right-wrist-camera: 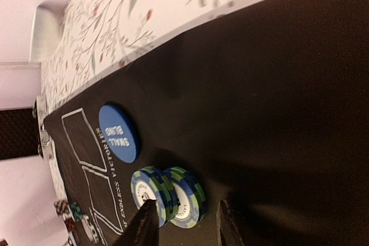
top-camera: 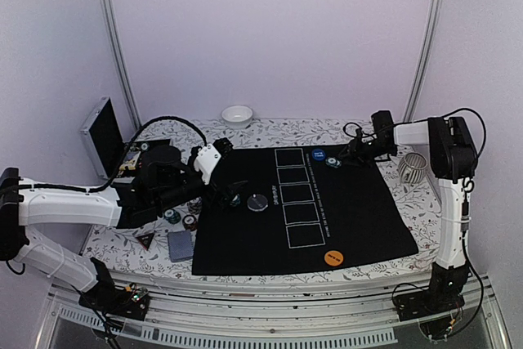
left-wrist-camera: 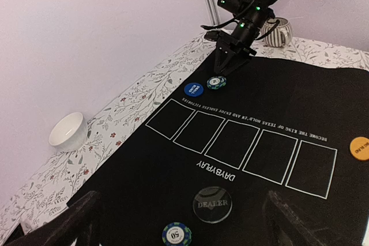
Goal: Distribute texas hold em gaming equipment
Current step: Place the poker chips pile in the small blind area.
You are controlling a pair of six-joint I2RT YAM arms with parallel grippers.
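part-open and empty, the right end effector [right-wrist-camera: 185, 210] hovers over 2 green chips [right-wrist-camera: 185, 191] just beside the blue small-blind disc [right-wrist-camera: 118, 133], seemingly that blind's stake; far from the disc, the left end effector [left-wrist-camera: 183, 200] gapes empty.

Your right tool [right-wrist-camera: 184, 226] hangs open over the black mat [right-wrist-camera: 277, 84], its fingers either side of a green-striped chip [right-wrist-camera: 189, 197] touching a twin chip [right-wrist-camera: 149, 191]; a blue Small Blind disc [right-wrist-camera: 118, 133] lies just beside them, floral table [right-wrist-camera: 115, 15] beyond.
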